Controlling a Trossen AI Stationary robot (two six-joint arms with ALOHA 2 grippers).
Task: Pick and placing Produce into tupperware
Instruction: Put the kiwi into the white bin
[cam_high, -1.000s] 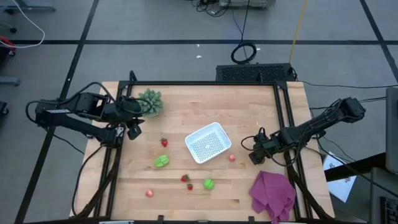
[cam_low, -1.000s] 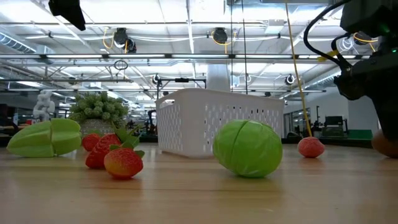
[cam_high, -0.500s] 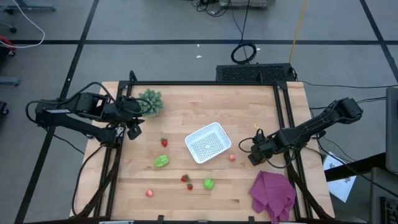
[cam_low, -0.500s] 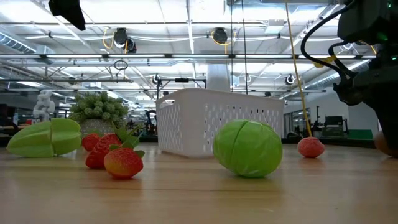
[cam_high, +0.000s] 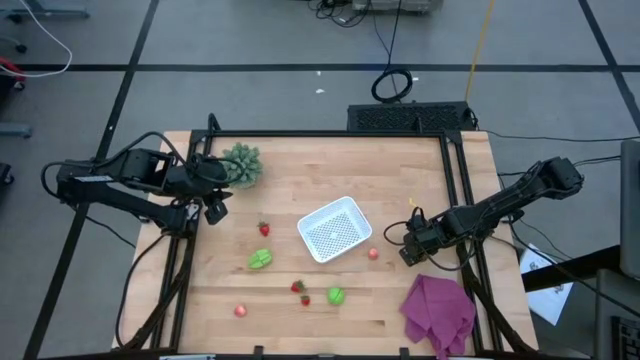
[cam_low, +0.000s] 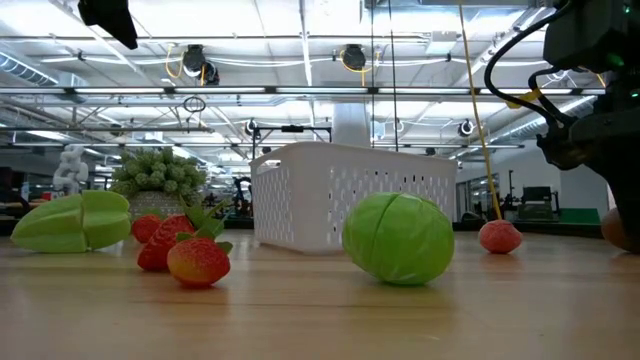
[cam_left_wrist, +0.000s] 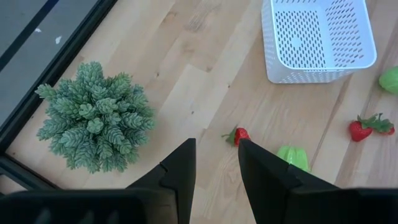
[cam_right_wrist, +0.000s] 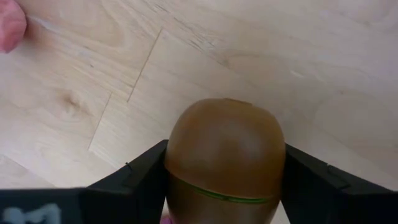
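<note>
High view, container: the white container is sitting near the middle of the wooden table, turned at an angle.
High view, produce: a strawberry and a green leafy piece are lying to its left; two more strawberries, a green ball and a pink ball are lying nearer the front edge; another pink ball is lying just right of the container.
High view, arms: the left gripper is hanging by the spiky green plant; the right gripper is sitting low beside the purple cloth.
Low view: the container is standing behind the green ball; a brown shape at the right edge is possibly the held piece.
Left wrist view: the left gripper is hovering with its fingers slightly apart, gripping nothing, above the plant and a strawberry.
Right wrist view: the right gripper is clamping its fingers on a brown round fruit, well apart from the container.
</note>
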